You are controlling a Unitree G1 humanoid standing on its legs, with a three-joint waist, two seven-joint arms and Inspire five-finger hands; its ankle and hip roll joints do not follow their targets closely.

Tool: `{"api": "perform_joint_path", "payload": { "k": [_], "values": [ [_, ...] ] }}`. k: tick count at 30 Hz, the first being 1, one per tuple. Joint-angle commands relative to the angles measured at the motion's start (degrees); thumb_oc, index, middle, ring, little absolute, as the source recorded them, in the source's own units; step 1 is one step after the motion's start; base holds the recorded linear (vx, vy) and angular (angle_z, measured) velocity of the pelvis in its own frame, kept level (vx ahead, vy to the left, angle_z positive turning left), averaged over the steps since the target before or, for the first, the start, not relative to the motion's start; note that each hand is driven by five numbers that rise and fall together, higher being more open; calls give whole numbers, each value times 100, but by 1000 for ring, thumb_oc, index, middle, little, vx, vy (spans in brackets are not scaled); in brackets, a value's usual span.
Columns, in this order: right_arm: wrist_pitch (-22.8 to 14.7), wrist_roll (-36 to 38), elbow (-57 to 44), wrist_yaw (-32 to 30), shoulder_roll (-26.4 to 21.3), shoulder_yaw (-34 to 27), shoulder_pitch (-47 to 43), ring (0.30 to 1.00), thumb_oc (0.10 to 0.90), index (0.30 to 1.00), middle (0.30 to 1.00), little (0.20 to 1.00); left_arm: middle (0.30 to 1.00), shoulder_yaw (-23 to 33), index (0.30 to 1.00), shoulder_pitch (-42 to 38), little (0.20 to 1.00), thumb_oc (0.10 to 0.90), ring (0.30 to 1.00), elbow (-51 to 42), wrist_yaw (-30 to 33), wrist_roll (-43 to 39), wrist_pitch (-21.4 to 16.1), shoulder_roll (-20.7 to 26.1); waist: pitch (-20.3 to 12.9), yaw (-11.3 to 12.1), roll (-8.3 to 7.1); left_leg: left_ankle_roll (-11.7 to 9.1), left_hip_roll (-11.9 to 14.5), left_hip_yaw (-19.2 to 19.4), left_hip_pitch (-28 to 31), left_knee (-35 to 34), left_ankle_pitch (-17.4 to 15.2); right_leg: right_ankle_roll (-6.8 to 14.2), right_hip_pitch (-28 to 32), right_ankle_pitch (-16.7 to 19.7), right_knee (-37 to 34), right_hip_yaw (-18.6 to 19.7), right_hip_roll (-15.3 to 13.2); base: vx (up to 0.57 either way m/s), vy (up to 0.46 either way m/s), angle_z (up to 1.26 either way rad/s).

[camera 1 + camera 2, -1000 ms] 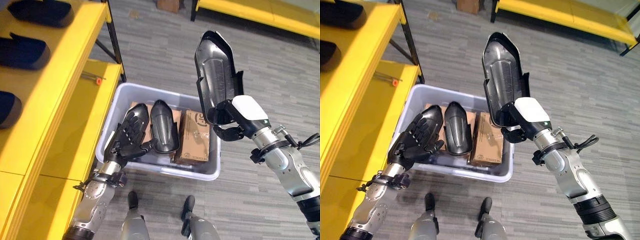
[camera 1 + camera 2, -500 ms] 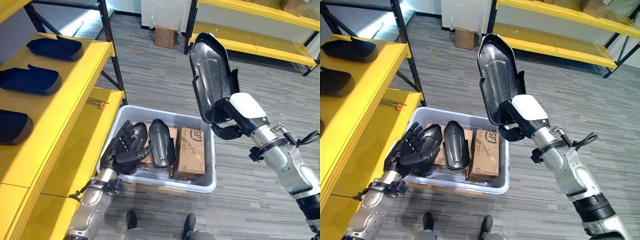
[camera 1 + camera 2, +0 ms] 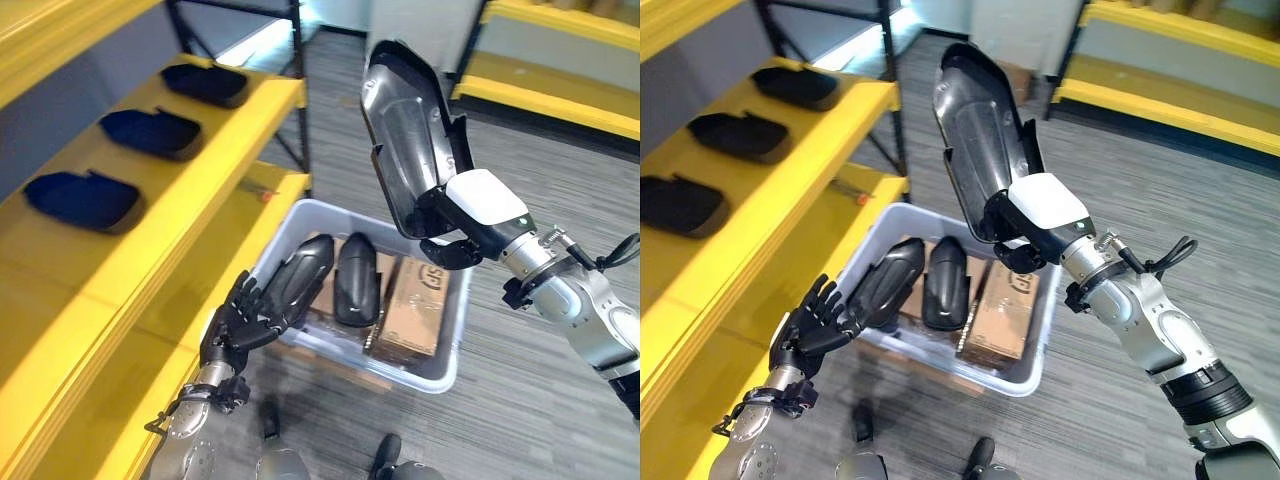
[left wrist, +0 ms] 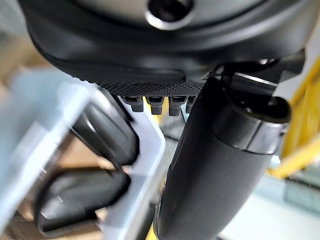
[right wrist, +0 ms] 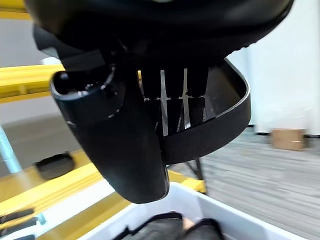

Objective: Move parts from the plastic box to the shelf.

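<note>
The right hand (image 3: 462,222) is raised above the box (image 3: 452,340), its fingers and thumb clenched round the lower end of a long black part (image 3: 407,140) that stands nearly upright, its hollow, glossy inside turned toward the camera. In the right wrist view the fingers (image 5: 172,97) curl over the part's curved rim, with the box lying below. The left hand (image 3: 240,322) hangs low beside the box's near-left corner, fingers spread and relaxed, grasping nothing; its fingertips lie close to the nearest part in the box, though contact cannot be made out. The grey plastic box sits on the floor (image 3: 540,180) just beside the yellow shelf (image 3: 215,160). Inside it lie two more black parts (image 3: 300,280) side by side (one long and slanted toward the left hand, one shorter (image 3: 357,280) next to it) on top of cardboard cartons (image 3: 412,310). On the shelf's middle board three dark parts (image 3: 84,199) are lined up in a row, well apart from one another. A second yellow shelf (image 3: 1170,105) stands across the floor.
</note>
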Motion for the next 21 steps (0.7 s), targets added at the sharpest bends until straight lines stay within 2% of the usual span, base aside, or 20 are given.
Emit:
{"api": "perform_joint_path", "payload": {
  "k": [1,3,4,5,7,9,13,14,21],
  "values": [
    [-199,355,-467,-720,109,-884,-468,300,400,300,300,300,1000,143,1000,-424,1000,900,1000,-429,-157,-50,-416,141,-277,20,-406,-1503,541,-45,229,459,1610,-156,-1,-909,321,76,-46,-54,20,91],
    [-193,355,-493,-748,123,-1063,-240,300,400,300,300,300,1000,101,1000,-433,1000,900,1000,-415,-186,-57,-385,94,-355,-69,-339,-1479,574,220,379,269,1430,-130,4,-938,409,-204,-157,-21,58,58],
    [-194,354,-513,-745,118,-1090,-197,300,400,300,300,300,1000,86,1000,-426,1000,900,1000,-418,-187,-56,-383,94,-360,-70,-336,-1469,555,219,402,228,1437,-116,13,-942,423,-220,-171,45,135,115],
    [-189,313,-516,-757,114,-1287,77,300,400,300,300,300,1000,24,1000,-387,1000,900,1000,-371,-243,-26,-333,61,-452,-109,-239,-1429,515,408,485,-69,1449,-73,78,-932,517,-414,-246,82,146,130],
    [-181,276,-526,-755,128,-1413,245,300,400,300,300,300,1000,-17,1000,-393,1000,900,1000,-346,-250,20,-324,71,-472,-116,-229,-1420,471,414,464,-59,1452,-66,147,-927,520,-476,-268,88,125,112],
    [-193,282,-557,-705,160,-1611,542,300,400,300,300,300,1000,51,1000,-400,1000,900,1000,-338,-285,79,-343,148,-530,-51,-310,-1381,386,355,322,269,1286,-14,396,-829,458,-574,-418,135,153,67],
    [-199,277,-558,-627,244,-1599,586,300,400,300,300,300,1000,123,1000,-339,1000,900,1000,-345,-265,107,-365,165,-569,52,-423,-1301,253,294,296,481,1029,103,524,-709,406,-581,-578,93,145,35],
    [-202,268,-531,-598,318,-1557,598,300,400,300,300,300,1000,153,1000,-313,1000,900,1000,-359,-237,128,-365,171,-571,113,-492,-1240,148,283,297,564,853,198,570,-606,383,-567,-696,89,175,18],
    [-188,188,-503,-529,425,-1545,598,300,400,300,300,300,1000,252,1000,-266,1000,900,1000,-402,-233,204,-399,204,-594,205,-662,-1071,-159,319,284,653,508,457,642,-289,312,-598,-976,78,136,8]
  ]
}}
